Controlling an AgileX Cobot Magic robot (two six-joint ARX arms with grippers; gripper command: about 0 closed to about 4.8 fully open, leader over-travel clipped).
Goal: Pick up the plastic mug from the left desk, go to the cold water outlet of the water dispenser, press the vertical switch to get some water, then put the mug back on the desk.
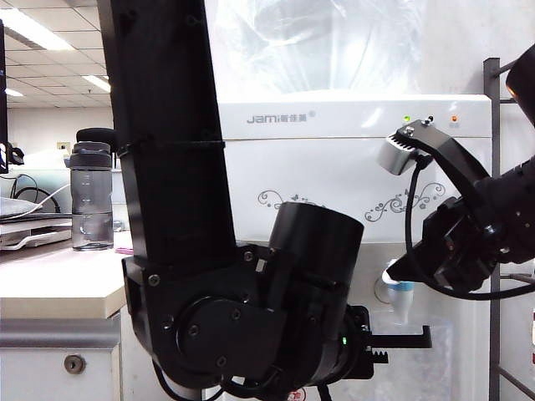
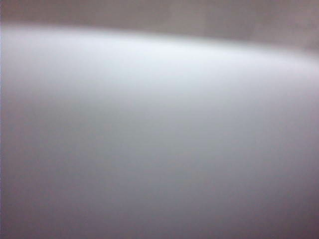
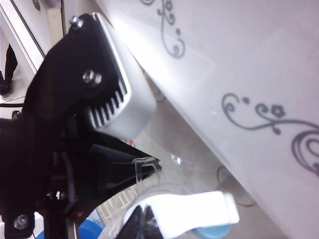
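Left gripper (image 1: 401, 341): closed, low before the water dispenser (image 1: 334, 159).
Right gripper (image 3: 144, 209): at cold water outlet (image 1: 401, 299); closed, empty.

Bright, even office light from ceiling panels (image 1: 33, 29); glare on water dispenser (image 1: 351, 159) front; left wrist view fully blurred, grey-white.

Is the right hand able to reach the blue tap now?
Probably yes. The right hand sits right beside the blue tap, with nothing between them. The left hand is lower, just below the tap.
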